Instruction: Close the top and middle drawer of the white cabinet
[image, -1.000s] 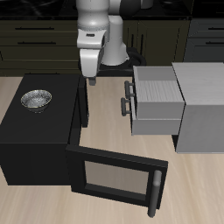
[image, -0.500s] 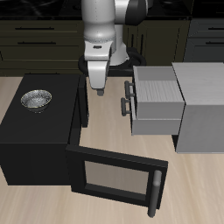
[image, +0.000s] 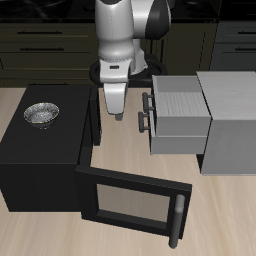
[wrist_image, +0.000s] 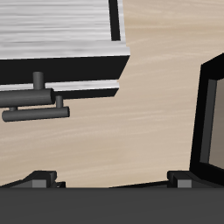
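Observation:
The white cabinet (image: 231, 118) stands beside the black box. Its top drawer (image: 178, 94) and middle drawer (image: 180, 128) are both pulled out, and the middle one sticks out slightly farther. Each has a short dark bar handle: the top handle (image: 151, 103) and the middle handle (image: 143, 122). My gripper (image: 118, 112) hangs open and empty well above the table, a short way in front of the handles and not touching them. The wrist view shows the top drawer (wrist_image: 52, 31), the middle drawer's edge (wrist_image: 87, 87), both handles (wrist_image: 35, 112) and my spread fingertips (wrist_image: 44, 178).
A black box (image: 45, 150) with a metal bowl (image: 41, 114) on top stands on the gripper's other side; it also shows in the wrist view (wrist_image: 210, 114). Its glass-paned door (image: 130, 205) hangs open toward the table's front edge. Dark counter cabinets (image: 40, 50) line the back.
My gripper has moved from near the black box's back corner toward the drawer handles and a little nearer the table's front edge. The drawers have not moved.

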